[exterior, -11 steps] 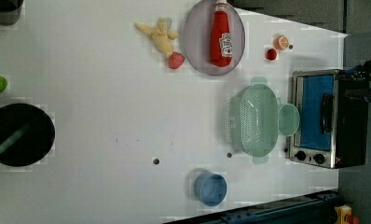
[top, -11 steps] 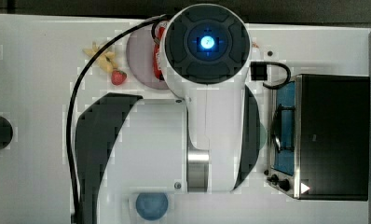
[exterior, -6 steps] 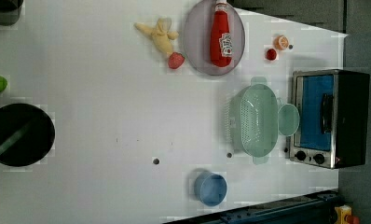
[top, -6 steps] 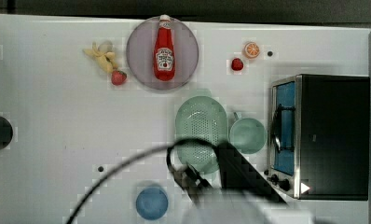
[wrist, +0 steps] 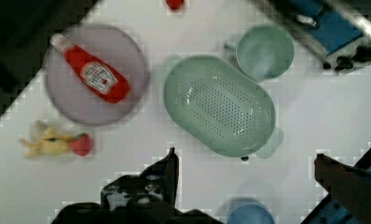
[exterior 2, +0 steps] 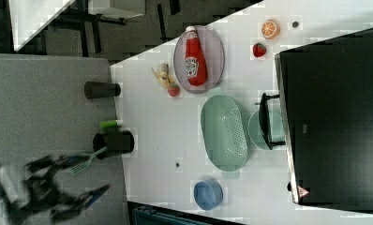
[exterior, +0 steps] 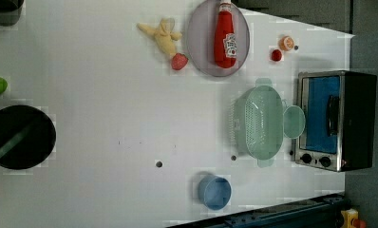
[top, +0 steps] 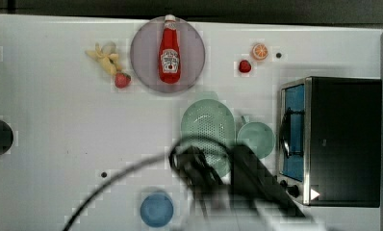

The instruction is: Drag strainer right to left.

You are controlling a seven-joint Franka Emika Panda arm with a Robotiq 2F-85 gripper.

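No dragging is judged to have been done so far: the large pale mint-green oval plastic strainer (top: 208, 132) is seen resting flat on the white worktop (top: 59, 144) towards the top view's right, just beside the smaller round mint-green cup (top: 255, 138), which in turn lies against the front of the black and silver toaster oven (top: 341, 139). A wide stretch of bare worktop is seen on the top view's left of the strainer, so the whole drag is judged to be left, along with the approach and the contact that must come first.

The gripper (wrist: 244, 161) is seen in the wrist view with its two dark fingers (wrist: 167, 170) spread wide and nothing held between them. The strainer (wrist: 219, 105) lies ahead of the fingers in the wrist view, apart from both, with its perforated bottom and wide rim fully exposed. In the top view the blurred dark mass of the arm (top: 213, 175) is seen overlapping the strainer's lower end, above it and not in contact, as far as can be told.

Nearby, a small round blue bowl (top: 157, 209) is seen below the strainer in the top view, and a grey round plate (top: 146, 53) carrying a red ketchup bottle (top: 169, 50) lies above it; both are judged to stand close to the path of the drag.
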